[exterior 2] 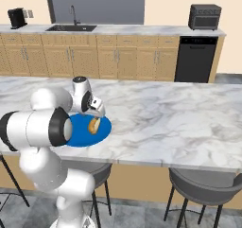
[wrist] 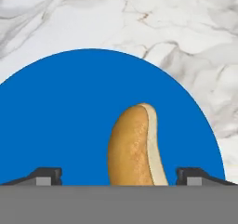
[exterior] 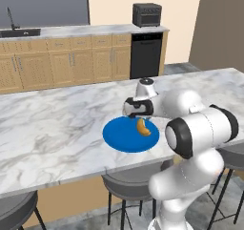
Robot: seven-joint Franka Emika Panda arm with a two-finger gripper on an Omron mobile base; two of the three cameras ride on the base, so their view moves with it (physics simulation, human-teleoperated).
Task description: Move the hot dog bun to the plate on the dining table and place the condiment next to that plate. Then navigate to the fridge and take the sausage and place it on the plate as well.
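Observation:
The golden-tan hot dog bun [exterior: 142, 127] [exterior 2: 94, 125] [wrist: 135, 146] lies on the right part of the bright-blue plate [exterior: 119, 137] [exterior 2: 78, 136] [wrist: 69, 116]. The plate rests near the front edge of the marble dining table [exterior: 47, 124] [exterior 2: 165, 113] [wrist: 186, 32]. My gripper [exterior: 138, 117] [exterior 2: 97, 114] [wrist: 120, 175] hovers just above the bun and stands open. In the hand view its fingertips [wrist: 46, 175] sit wide apart on either side of the bun and do not touch it. The condiment, the fridge and the sausage are out of view.
Dark stools [exterior: 126, 186] [exterior 2: 203, 184] stand under the table's near edge. Behind the table runs a wooden cabinet row with a sink [exterior 2: 71, 27], a black dishwasher [exterior: 145, 55] [exterior 2: 194, 59] and a toaster oven [exterior: 147, 14] [exterior 2: 204, 16].

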